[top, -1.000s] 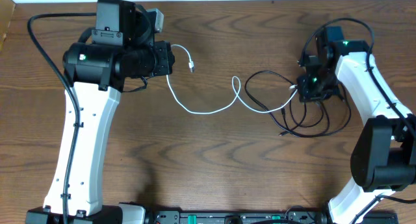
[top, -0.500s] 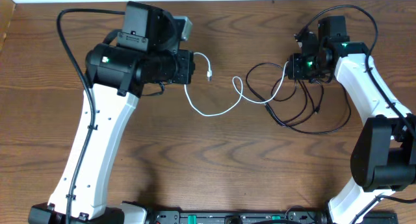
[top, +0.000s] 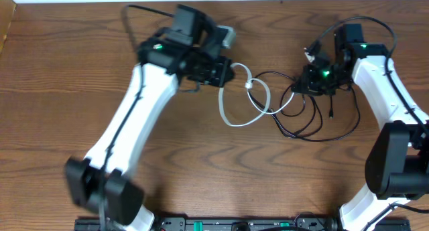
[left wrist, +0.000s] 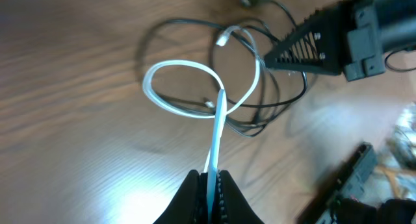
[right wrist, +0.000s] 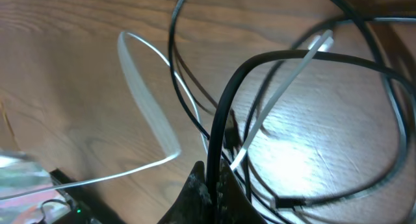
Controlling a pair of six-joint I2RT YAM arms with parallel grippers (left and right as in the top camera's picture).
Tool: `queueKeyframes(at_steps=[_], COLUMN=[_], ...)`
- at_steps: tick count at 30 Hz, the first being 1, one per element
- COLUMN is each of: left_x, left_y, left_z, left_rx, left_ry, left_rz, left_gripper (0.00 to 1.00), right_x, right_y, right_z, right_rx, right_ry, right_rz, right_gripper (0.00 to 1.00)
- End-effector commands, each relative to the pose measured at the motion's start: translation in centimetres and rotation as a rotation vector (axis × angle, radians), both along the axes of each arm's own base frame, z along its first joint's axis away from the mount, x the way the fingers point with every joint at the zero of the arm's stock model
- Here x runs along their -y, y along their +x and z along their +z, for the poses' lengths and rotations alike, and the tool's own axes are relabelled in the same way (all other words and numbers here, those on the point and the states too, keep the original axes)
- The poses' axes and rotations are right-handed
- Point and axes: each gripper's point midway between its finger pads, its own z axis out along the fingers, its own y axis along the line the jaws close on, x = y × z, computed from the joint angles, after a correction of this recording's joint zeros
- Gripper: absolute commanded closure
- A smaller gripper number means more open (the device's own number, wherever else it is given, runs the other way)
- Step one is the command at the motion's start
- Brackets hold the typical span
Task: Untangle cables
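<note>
Overhead: one cord per arm.
Left end effector (left wrist: 209, 183) pinches the white cable (left wrist: 216, 130), right end effector (right wrist: 212, 178) the black cable (right wrist: 221, 113), so crossed loops can pull apart.

1. left arm (top: 134, 117): white link shells, black joint housings; the black joint at 7 o'clock in the overhead view is blurred.
2. Wrist block is black with a small green light (top: 159, 47); left arm's black wire (top: 144, 10) is thick and comes off at 11 o'clock.
3. right arm (top: 382, 90): white shells, with a large black joint at 4 o'clock overhead.
4. right arm's black wire (top: 367, 22): thick, looped at 12 o'clock of the wrist.
5. left gripper (left wrist: 210, 180): black fingers tapering to narrow tips.
6. right gripper (right wrist: 211, 178): dark; in the left wrist view its finger (left wrist: 305, 49) is black and triangular, with a ribbed face.
</note>
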Motion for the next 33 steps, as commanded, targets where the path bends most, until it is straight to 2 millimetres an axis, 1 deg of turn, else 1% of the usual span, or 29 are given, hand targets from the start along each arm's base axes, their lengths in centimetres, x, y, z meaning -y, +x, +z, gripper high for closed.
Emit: queueKeyframes(at_steps=[1, 4, 8, 11, 13, 14, 16, 17, 18, 19, 20, 21, 22, 24, 25, 27, 28, 30, 32, 33], left_x=[3.5, 5.3, 7.6, 8.7, 9.0, 8.9, 8.6, 8.4, 8.3, 8.2, 8.1, 7.9, 7.9, 7.9, 7.8, 7.5, 7.4, 6.9, 6.0, 5.6], left_y=[-1.5, -1.7, -2.0, -2.1, -2.0, -1.9, -1.6, -1.4, -1.2, -1.1, -1.0, -0.9, -0.9, -0.9, -0.8, -0.4, -0.3, 0.4, 1.1, 1.3], left_z=[-1.8, -4.3, -7.0, -8.6, -9.6, -9.9, -10.4, -10.6, -10.7, -10.7, -10.9, -11.0, -11.0, -11.0, -11.0, -10.9, -10.5, -9.2, -7.2, -6.2], left_rx=[-0.079, -0.127, -0.150, -0.156, -0.156, -0.155, -0.145, -0.140, -0.134, -0.130, -0.125, -0.121, -0.120, -0.119, -0.116, -0.105, -0.096, -0.064, -0.011, 0.016], left_ry=[-0.093, -0.095, -0.095, -0.087, -0.070, -0.058, -0.031, -0.018, -0.007, 0.000, 0.011, 0.020, 0.023, 0.023, 0.027, 0.038, 0.034, 0.033, 0.044, 0.046], left_rz=[-0.133, -0.172, -0.220, -0.240, -0.242, -0.238, -0.226, -0.219, -0.213, -0.209, -0.204, -0.200, -0.198, -0.199, -0.196, -0.184, -0.180, -0.163, -0.131, -0.119], left_gripper=[0.93, 0.92, 0.93, 0.93, 0.93, 0.93, 0.93, 0.93, 0.92, 0.92, 0.92, 0.93, 0.92, 0.93, 0.93, 0.93, 0.92, 0.93, 0.93, 0.92], right_x=[0.8, 1.3, 2.1, 4.0, 6.8, 8.7, 12.8, 14.4, 15.0, 15.2, 15.2, 15.1, 15.0, 14.7, 14.5, 12.8, 11.9, 10.0, 8.5, 8.2], right_y=[0.1, -0.3, -0.2, 0.2, 0.4, 0.4, 0.1, 0.0, 0.1, 0.2, 0.2, 0.1, -0.1, -0.5, -0.7, -0.9, -0.8, -0.4, 0.1, 0.3], right_z=[1.7, 1.6, 1.6, 1.2, 0.3, -0.3, -1.1, -1.3, -1.3, -1.3, -1.3, -1.4, -1.5, -1.8, -1.9, -1.6, -1.1, 0.4, 2.7, 3.9], right_rx=[0.033, 0.017, 0.013, -0.003, -0.039, -0.062, -0.104, -0.113, -0.107, -0.103, -0.101, -0.103, -0.112, -0.135, -0.143, -0.138, -0.127, -0.093, -0.044, -0.025], right_ry=[0.023, 0.022, 0.014, -0.020, -0.123, -0.197, -0.367, -0.428, -0.447, -0.450, -0.450, -0.452, -0.454, -0.458, -0.454, -0.379, -0.327, -0.224, -0.149, -0.141], right_rz=[-0.006, -0.013, -0.035, -0.107, -0.217, -0.287, -0.444, -0.503, -0.515, -0.516, -0.512, -0.501, -0.495, -0.483, -0.468, -0.388, -0.345, -0.263, -0.196, -0.183], right_gripper=[0.99, 0.99, 0.99, 0.99, 0.93, 0.90, 0.77, 0.73, 0.61, 0.52, 0.46, 0.45, 0.41, 0.23, 0.16, 0.06, 0.02, 0.01, 0.01, 0.01])
